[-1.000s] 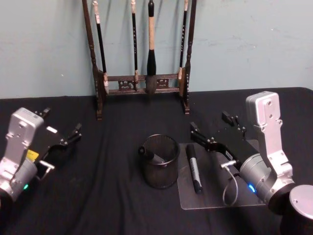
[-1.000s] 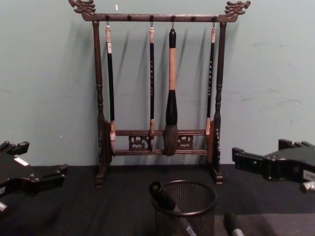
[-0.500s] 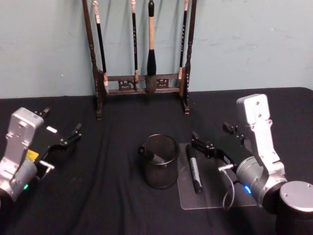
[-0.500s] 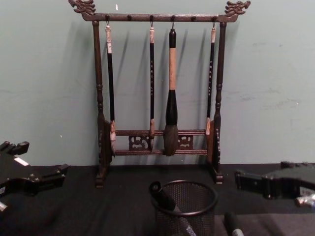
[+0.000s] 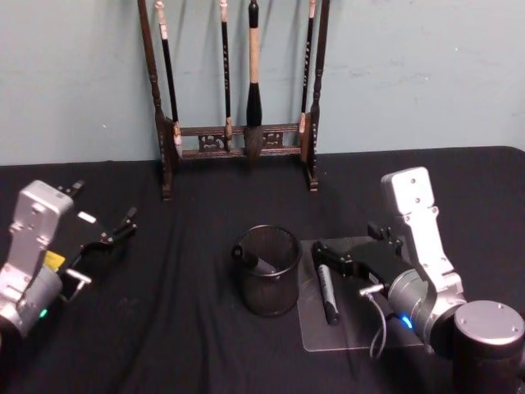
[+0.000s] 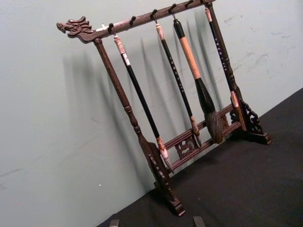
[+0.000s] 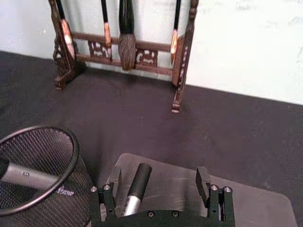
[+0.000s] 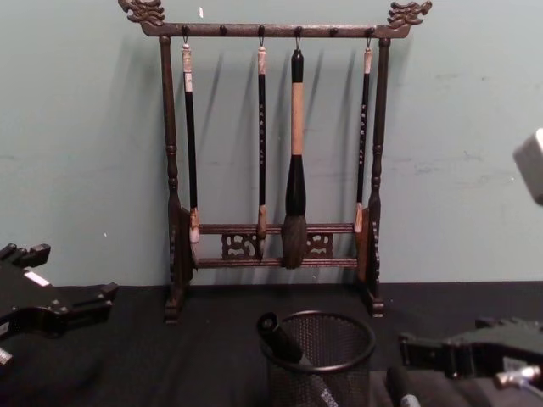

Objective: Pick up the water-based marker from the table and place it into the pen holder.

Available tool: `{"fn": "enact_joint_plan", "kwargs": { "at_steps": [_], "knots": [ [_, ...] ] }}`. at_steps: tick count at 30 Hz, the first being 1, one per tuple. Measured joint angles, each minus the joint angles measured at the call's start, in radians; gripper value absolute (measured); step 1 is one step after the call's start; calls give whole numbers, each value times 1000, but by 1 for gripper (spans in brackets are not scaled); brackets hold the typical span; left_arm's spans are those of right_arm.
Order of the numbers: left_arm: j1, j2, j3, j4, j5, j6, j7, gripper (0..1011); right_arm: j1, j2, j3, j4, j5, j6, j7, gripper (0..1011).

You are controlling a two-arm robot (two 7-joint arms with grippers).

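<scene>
Now the right gripper (image 5: 344,243) has dropped low, so it sits over the far end of the marker (image 5: 327,294), where a second ago it hung higher up. The marker has not moved: it lies flat on the clear mat (image 5: 361,328), just right of the holder (image 5: 267,291), pointing near to far. From the right wrist view the jaws are spread wide and grip nothing, with the marker's dark cap between them, closer to the finger (image 7: 113,183) on the holder's side than to the other. I'd say the reach is nearly done and the grasp is next; whether the fingers are down at the barrel's level I cannot tell. The holder stands close by, so closing carelessly could nudge it. It already has one pen (image 5: 248,258) leaning inside. The left gripper (image 5: 102,209) is parked far left, spread open and empty.
</scene>
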Motion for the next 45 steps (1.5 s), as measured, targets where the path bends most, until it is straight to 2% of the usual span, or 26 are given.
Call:
{"fn": "enact_joint_plan", "kwargs": {
  "at_steps": [16,29,45],
  "knots": [
    [0,0,0,0,0,0,0,1009,25,-23,0,79,-30,13,50,1000],
    [0,0,0,0,0,0,0,1009,30,-37,14,107,-45,20,87,1002],
    [0,0,0,0,0,0,0,1009,38,-48,14,138,-68,25,101,1002]
  ]
}}
